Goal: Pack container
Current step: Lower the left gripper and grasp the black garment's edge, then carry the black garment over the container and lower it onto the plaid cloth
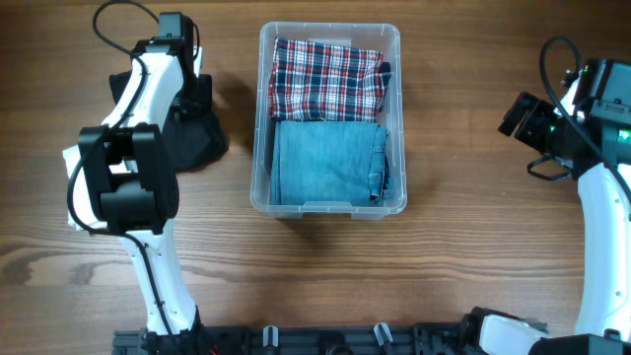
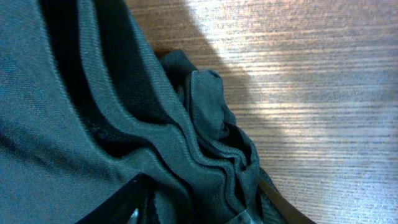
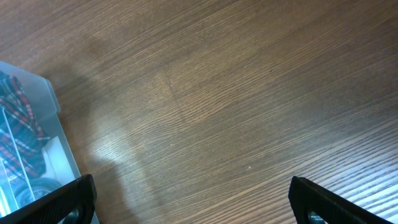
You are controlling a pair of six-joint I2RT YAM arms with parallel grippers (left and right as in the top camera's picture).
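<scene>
Overhead, the container point(image 1: 330, 30) sits mid-table. A plaid cloth point(image 1: 325, 79) and folded denim point(image 1: 330, 163) lie flat side by side, likely to leave space on top. The left arm point(image 1: 158, 79) covers a dark garment point(image 1: 202, 138) just beside the bin, hiding its fingers.

In the left wrist view, bunched folds fill the left and bottom of the frame. The left gripper point(image 2: 199, 210) is cut off, so its grip cannot be told.

In the right wrist view, the right gripper point(image 3: 186, 199) is spread wide over bare table point(image 3: 249, 93).
</scene>
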